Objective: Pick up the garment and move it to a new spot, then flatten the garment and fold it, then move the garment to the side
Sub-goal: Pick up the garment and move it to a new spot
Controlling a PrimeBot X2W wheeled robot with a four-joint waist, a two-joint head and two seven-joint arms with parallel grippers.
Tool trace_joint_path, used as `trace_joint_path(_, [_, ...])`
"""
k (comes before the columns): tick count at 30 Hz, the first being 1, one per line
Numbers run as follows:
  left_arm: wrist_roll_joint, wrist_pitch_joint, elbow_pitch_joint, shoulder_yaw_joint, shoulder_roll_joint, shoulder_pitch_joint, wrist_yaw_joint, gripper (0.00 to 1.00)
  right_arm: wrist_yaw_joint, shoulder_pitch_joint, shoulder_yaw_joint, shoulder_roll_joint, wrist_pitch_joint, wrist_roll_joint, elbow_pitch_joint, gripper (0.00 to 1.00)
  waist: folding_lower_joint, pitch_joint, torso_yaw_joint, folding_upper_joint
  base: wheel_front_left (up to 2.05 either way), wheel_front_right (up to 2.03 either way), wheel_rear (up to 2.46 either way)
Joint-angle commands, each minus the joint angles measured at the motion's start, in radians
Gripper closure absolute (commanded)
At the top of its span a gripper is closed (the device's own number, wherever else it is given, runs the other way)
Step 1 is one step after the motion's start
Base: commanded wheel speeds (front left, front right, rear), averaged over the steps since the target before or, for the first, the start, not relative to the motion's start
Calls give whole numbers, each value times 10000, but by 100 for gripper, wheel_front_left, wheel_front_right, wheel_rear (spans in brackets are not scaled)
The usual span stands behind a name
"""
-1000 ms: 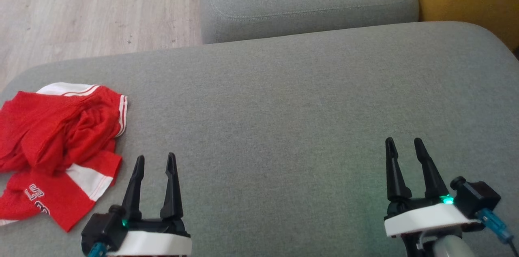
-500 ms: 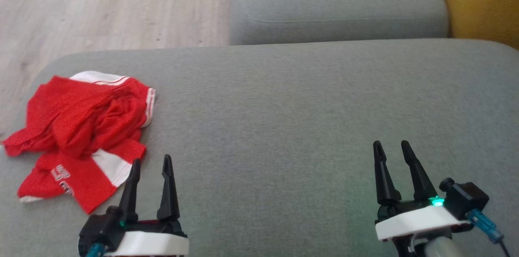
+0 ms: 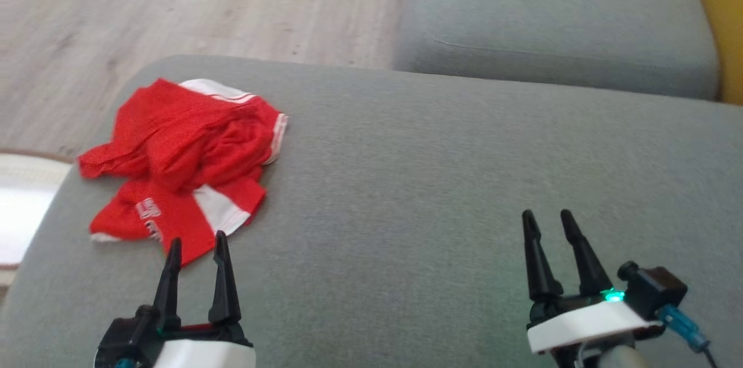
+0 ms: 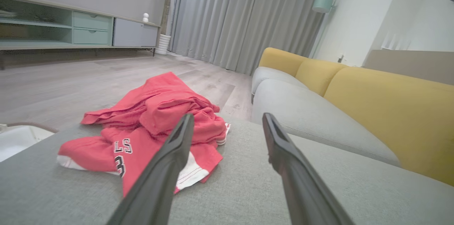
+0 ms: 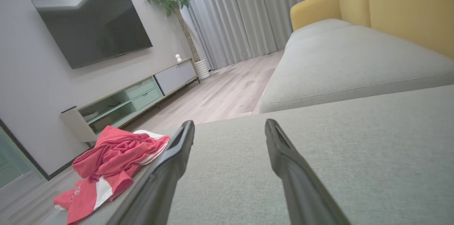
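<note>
A crumpled red garment (image 3: 180,165) with white trim and lettering lies bunched near the left corner of the grey cushion (image 3: 441,182). My left gripper (image 3: 196,240) stands open just short of its near edge, nothing between the fingers. The left wrist view has the garment (image 4: 152,125) ahead and left of the left gripper (image 4: 227,118). My right gripper (image 3: 548,218) is open over bare cushion at the lower right, well away from the cloth. In the right wrist view the garment (image 5: 110,161) lies far to the left of the right gripper (image 5: 230,124).
The cushion's rounded left edge drops to a pale wood floor (image 3: 145,2). A second grey seat cushion (image 3: 551,20) lies beyond, with yellow backrests (image 4: 390,108) on the right. A white object (image 3: 23,205) sits on the floor at the left. A TV cabinet (image 5: 131,104) stands across the room.
The whole head view has shifted right, so the camera turned left. Both grippers stay open; the left one now points closer to the garment's near edge.
</note>
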State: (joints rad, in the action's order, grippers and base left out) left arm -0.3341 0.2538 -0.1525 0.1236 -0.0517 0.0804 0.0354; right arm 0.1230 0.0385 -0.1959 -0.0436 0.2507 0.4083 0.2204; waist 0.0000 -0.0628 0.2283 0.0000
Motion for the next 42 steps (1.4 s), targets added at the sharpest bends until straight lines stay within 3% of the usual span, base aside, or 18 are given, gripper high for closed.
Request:
trace_joint_path(1, [82, 80, 336, -402, 14, -354, 0, 0, 77, -109, -366, -66, 111, 12, -244, 0, 0, -130, 425, 0, 0, 0, 0])
trace_joint_path(13, [261, 80, 311, -697, 14, -210, 107, 0, 77, 23, -673, -66, 111, 58, -249, 0, 0, -257, 1233, 0, 0, 0, 0])
trace_joint_path(21, [397, 80, 348, -1124, 14, -275, 199, 0, 77, -75, -726, -66, 111, 61, -206, 0, 0, -58, 1006, 0, 0, 0, 0])
trace_joint_path(27, [1169, 80, -75, -1553, -14, -989, 326, 0, 77, -257, -412, -66, 111, -119, -272, 0, 0, 546, 569, 0, 0, 0, 0])
trace_joint_path(31, [1634, 80, -745, -1765, -485, -2187, 533, 0, 77, -573, -116, -66, 111, -416, -456, 0, 0, 1324, 260, 0, 0, 0, 0])
trace_joint_path(37, [2115, 23, -2777, -1750, -1817, -4866, 743, 0, 77, -1149, 237, -66, 111, -844, -670, 0, 0, 2565, -149, 0, 0, 0, 0])
trace_joint_path(42, [2136, -1070, -5050, -1296, -2812, -7119, 894, 0, 77, -1569, 307, -66, 111, -1055, -790, 0, 0, 3366, -491, 0, 0, 0, 0])
